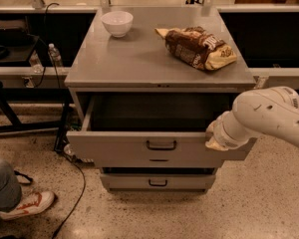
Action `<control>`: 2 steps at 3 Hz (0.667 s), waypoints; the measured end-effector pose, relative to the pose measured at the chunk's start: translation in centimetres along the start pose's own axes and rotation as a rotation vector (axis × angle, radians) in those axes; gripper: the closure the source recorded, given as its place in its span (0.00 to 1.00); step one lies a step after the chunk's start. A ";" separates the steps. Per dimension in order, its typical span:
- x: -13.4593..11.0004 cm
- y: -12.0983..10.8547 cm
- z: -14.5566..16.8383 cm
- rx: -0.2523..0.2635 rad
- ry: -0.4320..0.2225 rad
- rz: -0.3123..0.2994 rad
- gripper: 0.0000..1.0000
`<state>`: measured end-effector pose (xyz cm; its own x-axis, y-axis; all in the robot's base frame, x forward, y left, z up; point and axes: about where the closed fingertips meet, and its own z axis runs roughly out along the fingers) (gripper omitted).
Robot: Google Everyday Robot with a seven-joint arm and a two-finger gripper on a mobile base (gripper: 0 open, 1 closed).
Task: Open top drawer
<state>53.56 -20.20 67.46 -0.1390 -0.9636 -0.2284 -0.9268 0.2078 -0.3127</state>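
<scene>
The top drawer (119, 148) of the grey cabinet stands pulled out, its dark inside showing. Its flat grey front has a small black loop handle (161, 145) at centre. My gripper (215, 139) is at the right end of the drawer's front, by its top edge, at the end of my white arm (269, 116), which comes in from the right. The arm's wrist covers all but the tips of the fingers.
A white bowl (117, 23) and a brown snack bag (197, 47) lie on the cabinet top (139, 59). A shorter drawer (158, 182) sits below. A person's shoe (27, 204) and a cable (77, 193) are on the floor at left. Dark shelving flanks the cabinet.
</scene>
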 end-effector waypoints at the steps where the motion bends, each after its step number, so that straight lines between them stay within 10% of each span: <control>1: 0.0 0.0 -0.1 0.000 0.000 0.000 0.13; 2: 0.0 0.0 0.0 -0.001 0.000 -0.001 0.00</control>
<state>53.53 -20.15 67.49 -0.1382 -0.9638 -0.2279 -0.9274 0.2067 -0.3119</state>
